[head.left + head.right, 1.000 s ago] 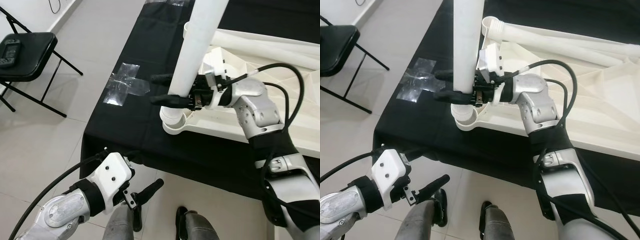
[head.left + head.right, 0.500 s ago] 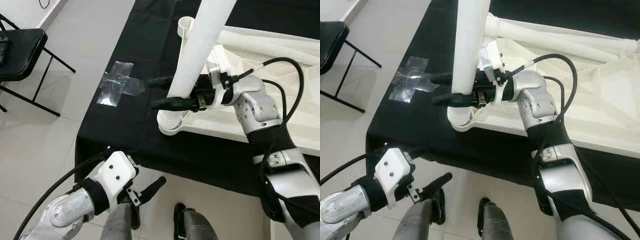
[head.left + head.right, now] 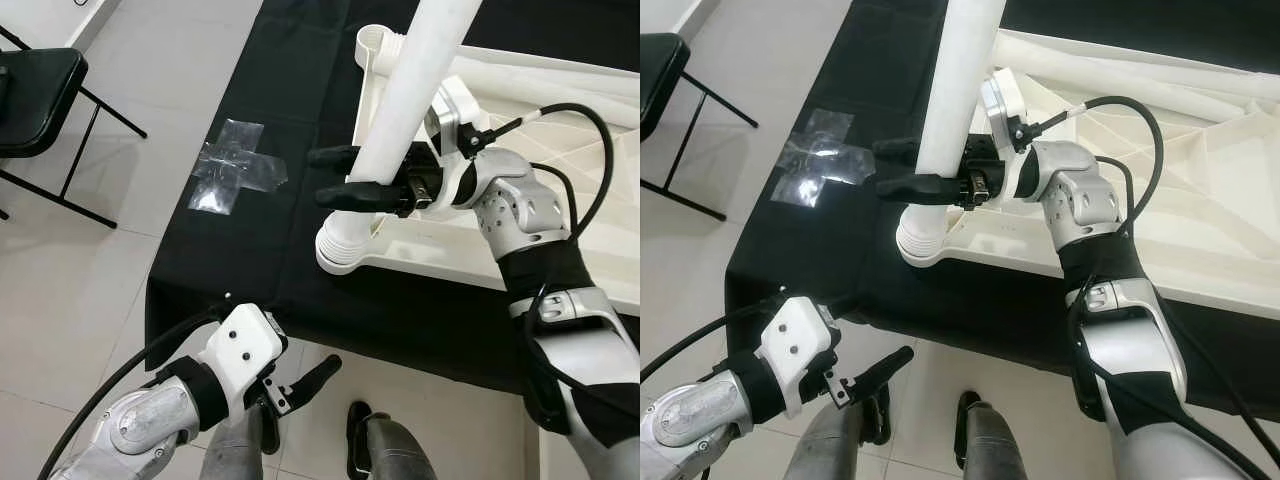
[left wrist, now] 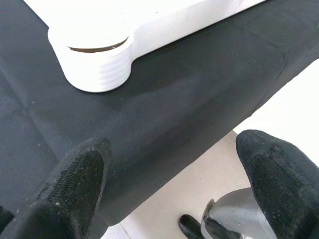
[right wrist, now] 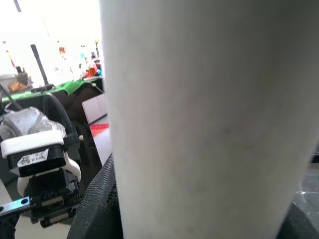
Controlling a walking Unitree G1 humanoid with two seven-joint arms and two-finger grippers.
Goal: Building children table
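Note:
A white table leg (image 3: 402, 110) stands nearly upright, its lower end in the ribbed corner socket (image 3: 340, 252) of the white tabletop (image 3: 520, 255). The tabletop lies underside up on a black-covered table. My right gripper (image 3: 322, 177) is shut on the leg just above the socket, one black finger on each side. In the right wrist view the leg (image 5: 209, 114) is close up, with a finger pad (image 5: 97, 204) against it. My left gripper (image 3: 295, 395) hangs open below the table's front edge, holding nothing.
Crossed clear tape (image 3: 235, 165) lies on the black cloth (image 3: 260, 260) to the left of the socket. A second corner socket (image 3: 375, 42) sits further back. A black folding chair (image 3: 40, 95) stands on the tiled floor at the left. My own feet (image 3: 365, 455) are just before the table edge.
My right wrist has rolled around the leg, so its white housing now sits higher. The leg stays in the socket. The whole view has shifted a little; the left arm stays low.

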